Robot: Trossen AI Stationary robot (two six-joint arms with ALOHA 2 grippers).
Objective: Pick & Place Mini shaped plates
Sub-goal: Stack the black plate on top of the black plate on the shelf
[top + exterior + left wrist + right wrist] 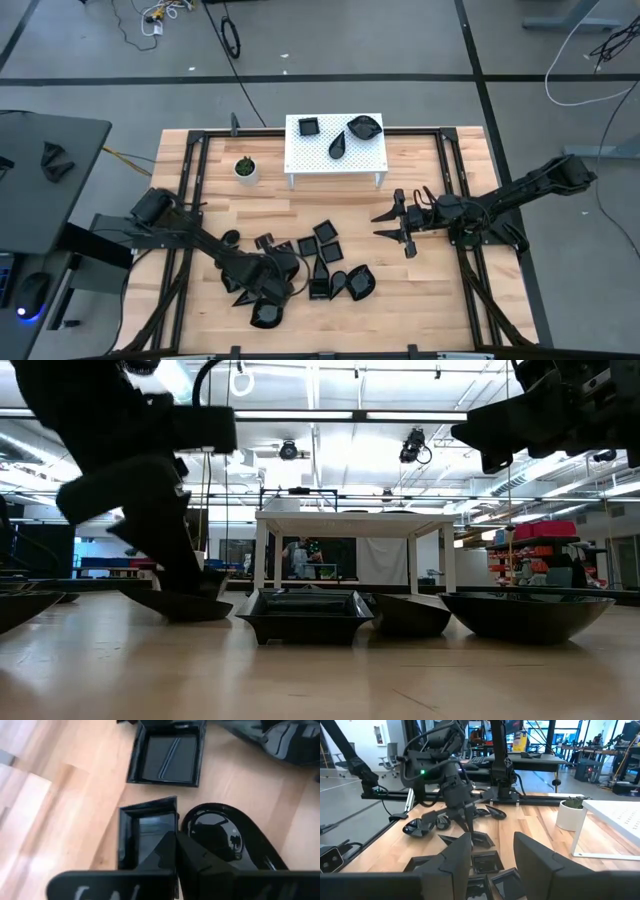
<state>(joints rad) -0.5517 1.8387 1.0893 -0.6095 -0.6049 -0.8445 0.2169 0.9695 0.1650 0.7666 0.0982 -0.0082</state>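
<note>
Several glossy black mini plates (pixel 335 262) lie grouped on the near middle of the table. Three more rest on the white perforated stand (pixel 335 165): a square one (pixel 308 125), a teardrop (pixel 338 147) and a leaf shape (pixel 365 126). My left gripper (pixel 175 842) is down in the group, shut on a square plate (pixel 145 832) that sits beside a teardrop plate (pixel 220 835). It also shows in the low view, left gripper (pixel 190 582). My right gripper (pixel 385 225) hovers open above the table, right of the group and in front of the stand. My left gripper pinches the square plate's side wall (pixel 175 817), the one next to the teardrop plate. One finger is inside the plate and one outside, coming steeply from above. I cannot tell whether the plate is lifted or still on the table.
A small white pot with a green plant (pixel 245 168) stands left of the stand. Another square plate (pixel 167 757) lies just beyond the held one. Black frame rails (pixel 195 180) run along the table's left and right sides. Bare wood lies between the group and the stand.
</note>
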